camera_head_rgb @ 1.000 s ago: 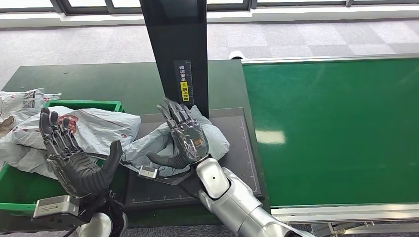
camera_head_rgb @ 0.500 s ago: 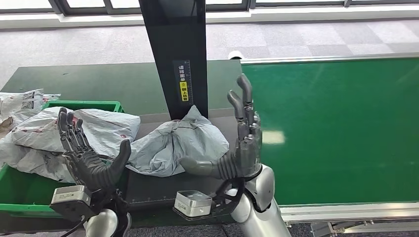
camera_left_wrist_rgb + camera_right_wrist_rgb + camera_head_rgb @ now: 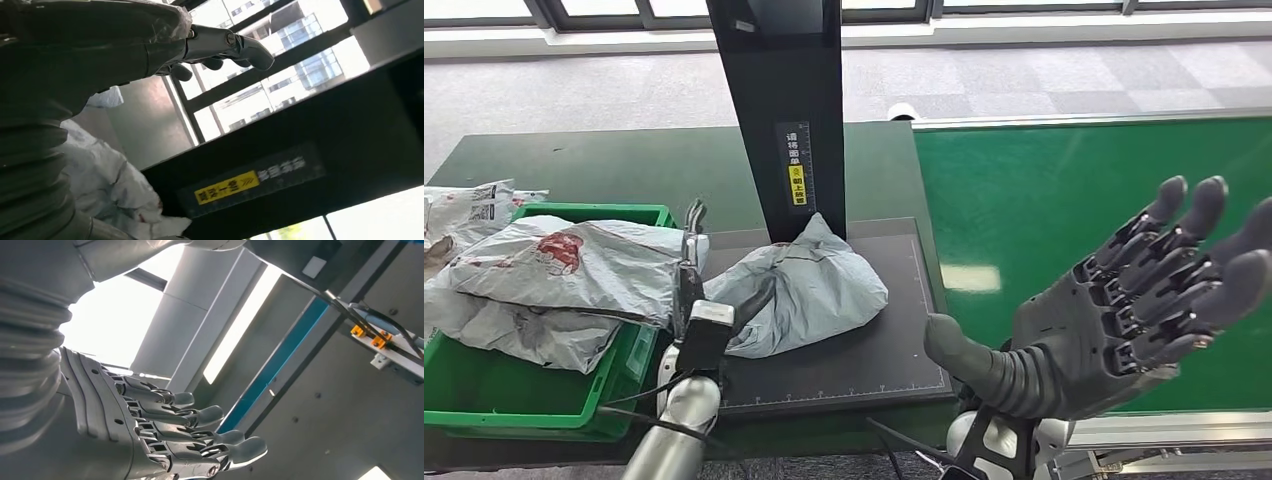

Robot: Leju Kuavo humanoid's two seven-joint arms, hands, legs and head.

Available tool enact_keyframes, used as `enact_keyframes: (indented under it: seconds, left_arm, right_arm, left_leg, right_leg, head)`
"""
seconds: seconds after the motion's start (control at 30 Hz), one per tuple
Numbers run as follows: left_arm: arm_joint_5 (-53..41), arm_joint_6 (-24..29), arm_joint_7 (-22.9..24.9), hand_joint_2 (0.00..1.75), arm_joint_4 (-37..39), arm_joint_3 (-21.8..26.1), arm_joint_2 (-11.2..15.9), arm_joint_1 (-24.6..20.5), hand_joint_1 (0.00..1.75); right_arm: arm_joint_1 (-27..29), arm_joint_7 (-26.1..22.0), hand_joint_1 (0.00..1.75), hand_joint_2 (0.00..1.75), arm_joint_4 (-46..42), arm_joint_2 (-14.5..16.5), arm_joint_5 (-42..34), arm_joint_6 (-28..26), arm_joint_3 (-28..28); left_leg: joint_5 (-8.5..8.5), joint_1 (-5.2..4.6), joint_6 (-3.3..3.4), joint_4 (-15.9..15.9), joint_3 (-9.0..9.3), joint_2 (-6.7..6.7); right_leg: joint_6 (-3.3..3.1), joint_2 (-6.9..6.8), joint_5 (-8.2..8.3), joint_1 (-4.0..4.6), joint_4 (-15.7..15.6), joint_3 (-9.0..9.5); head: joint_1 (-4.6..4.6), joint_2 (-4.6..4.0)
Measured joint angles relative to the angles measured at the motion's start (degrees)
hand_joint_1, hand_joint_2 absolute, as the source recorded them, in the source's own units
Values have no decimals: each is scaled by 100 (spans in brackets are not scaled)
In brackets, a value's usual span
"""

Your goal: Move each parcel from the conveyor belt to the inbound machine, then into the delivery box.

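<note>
A crumpled grey parcel [image 3: 809, 285] lies on the black platform [image 3: 864, 350] of the inbound machine, at the foot of its black column [image 3: 784, 100]. My left hand [image 3: 696, 280] stands edge-on at the parcel's left side, fingers pointing up and its thumb against the parcel's edge; it holds nothing. In the left wrist view the left hand [image 3: 150, 45] shows straight fingers [image 3: 235, 45] above the column's yellow label [image 3: 230, 187], against the windows. My right hand [image 3: 1114, 325] hovers close to the camera over the green conveyor belt [image 3: 1104, 200], fingers spread and empty. The right hand [image 3: 150, 430] is also spread in the right wrist view.
The green delivery box [image 3: 484, 380] stands left of the platform with several grey and white parcels [image 3: 564, 265] heaped over its rim. More parcels [image 3: 469, 205] lie behind it on the dark table. The belt's metal edge [image 3: 1124, 430] runs along the front right.
My right hand lifted off the grey parcel and swung right and up over the belt. My left hand moved right to the parcel's left side and turned edge-on. The parcel stayed on the platform.
</note>
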Motion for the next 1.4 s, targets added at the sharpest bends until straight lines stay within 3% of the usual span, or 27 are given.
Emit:
enact_keyframes:
  seconds: [0.2,0.43,0.6,0.83,1.23,1.37,1.4]
  left_arm:
    - [-1280,-141,485,175,1436,-1,-238,-647,0]
    - [-2013,-257,1049,175,2415,-4,-440,-1057,0]
    - [-2232,-258,1257,175,2761,-11,-491,-1200,0]
    - [-3034,-285,2166,175,3210,-182,-503,-1375,0]
    - [-3139,-317,2316,175,3455,-296,-506,-1482,7]
    - [-3207,-342,2400,175,3489,-313,-507,-1491,170]
    - [-3279,-376,2480,175,3500,-329,-507,-1495,175]
  right_arm:
    - [31,-17,0,175,-1,-5,0,2,10]
    - [97,-16,0,175,2,-19,7,2,8]
    - [147,-16,0,175,4,-28,-6,2,7]
    - [155,-18,0,175,36,-31,-42,2,6]
    - [157,-18,0,175,64,-32,-51,2,6]
    - [158,-18,0,175,78,-32,-56,2,6]
    - [158,-18,0,175,81,-32,-61,2,6]
  left_leg:
    - [1,0,0,0,1,1]
    - [0,0,0,0,-2,1]
    - [0,0,0,0,-2,1]
    - [1,1,1,0,1,1]
    - [1,1,1,-1,7,-1]
    - [2,1,1,-1,9,-1]
    - [2,1,1,-1,9,-1]
  right_leg:
    - [0,1,2,-1,0,0]
    - [0,1,1,-1,0,-1]
    - [0,1,1,-1,0,-1]
    - [0,1,1,-1,0,5]
    - [0,0,1,-2,0,12]
    - [0,0,1,-2,0,14]
    - [0,0,1,-2,0,14]
  head:
    - [0,0]
    - [-1,0]
    - [-1,0]
    - [-1,0]
    - [-1,0]
    - [-1,0]
    - [-1,0]
